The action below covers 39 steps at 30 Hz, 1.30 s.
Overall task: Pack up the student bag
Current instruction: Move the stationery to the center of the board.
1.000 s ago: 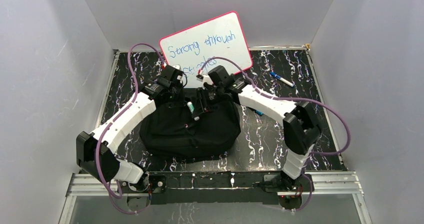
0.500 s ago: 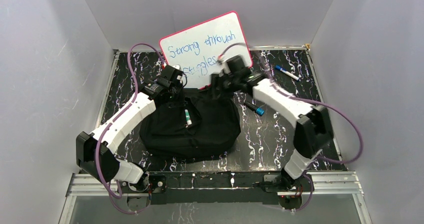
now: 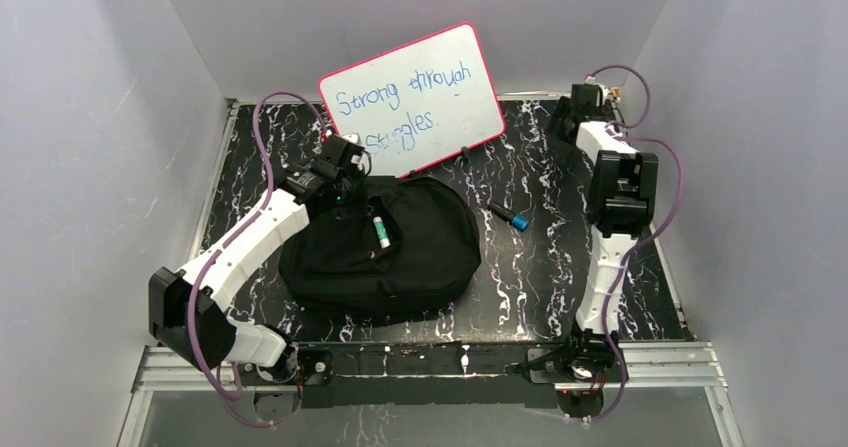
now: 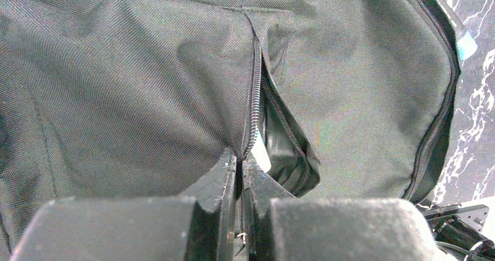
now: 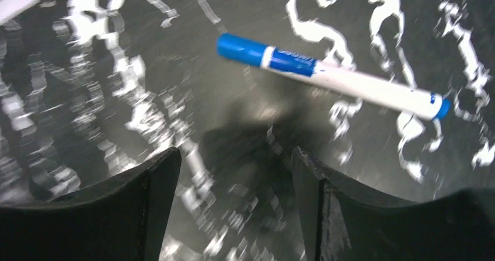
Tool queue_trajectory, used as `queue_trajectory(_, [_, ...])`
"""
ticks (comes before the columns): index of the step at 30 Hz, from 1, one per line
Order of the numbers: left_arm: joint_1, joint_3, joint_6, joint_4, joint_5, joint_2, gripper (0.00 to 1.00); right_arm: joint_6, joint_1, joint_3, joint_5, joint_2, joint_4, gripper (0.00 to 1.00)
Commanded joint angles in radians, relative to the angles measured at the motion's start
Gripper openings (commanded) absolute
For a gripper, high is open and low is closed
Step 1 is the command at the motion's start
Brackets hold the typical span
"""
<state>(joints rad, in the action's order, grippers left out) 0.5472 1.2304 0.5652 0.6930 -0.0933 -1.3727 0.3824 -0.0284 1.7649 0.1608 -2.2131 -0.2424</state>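
Backpack job, mid-pack. Student bag (image 3: pixel 400 257) lies flat in the middle of the table (image 3: pixel 520 287), just in front of the whiteboard (image 3: pixel 415 92). Left gripper (image 4: pixel 239 167) has its fingers pressed together on the bag's fabric at the end of the pocket zipper (image 4: pixel 257 86), likely pinning that edge so the slit gapes for loading. Green-and-white tube (image 3: pixel 379 233) sits at that slit; inside or on top, can't tell. Right gripper (image 5: pixel 236 162) is at the far right corner, fingers spread with nothing between, hovering just short of a blue marker (image 5: pixel 333 80), probably lining up the next pick. A flashlight (image 3: pixel 507 215) lies right of the bag.
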Motion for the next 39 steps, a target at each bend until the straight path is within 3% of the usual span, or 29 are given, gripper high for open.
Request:
queue_trajectory(1, [-0.001, -0.003, -0.007, 0.020, 0.022, 0.025, 0.00, -0.242, 0.026, 0.037, 0.196, -0.066, 0.480, 0.79])
queue_trajectory(6, [-0.001, -0.012, 0.005, 0.035, 0.020, -0.002, 0.00, -0.351, 0.060, 0.218, 0.341, -0.250, 0.509, 0.79])
queue_trajectory(9, [-0.001, -0.018, 0.014, 0.021, 0.046, -0.040, 0.00, -0.510, 0.074, 0.162, 0.392, -0.301, 0.765, 0.81])
queue_trajectory(13, [-0.001, -0.010, 0.001, 0.005, 0.076, -0.117, 0.00, -0.623, 0.073, 0.186, 0.393, -0.358, 0.969, 0.81])
queue_trajectory(18, [-0.002, 0.042, -0.037, 0.010, 0.092, -0.236, 0.00, -0.602, 0.012, 0.656, 0.438, -0.616, 0.794, 0.81])
queue_trajectory(19, [-0.001, 0.048, -0.042, 0.015, 0.093, -0.256, 0.00, -0.587, -0.005, 0.686, 0.432, -0.642, 0.779, 0.80])
queue_trajectory(23, [-0.003, 0.056, -0.046, 0.000, 0.087, -0.264, 0.00, -0.503, -0.037, 0.599, 0.396, -0.632, 0.806, 0.80])
queue_trajectory(35, [-0.003, 0.093, -0.063, -0.018, 0.075, -0.258, 0.00, -0.237, -0.067, 0.429, 0.364, -0.501, 0.510, 0.78])
queue_trajectory(39, [-0.003, 0.096, -0.068, -0.017, 0.065, -0.244, 0.00, -0.159, -0.068, 0.331, 0.282, -0.434, 0.445, 0.75])
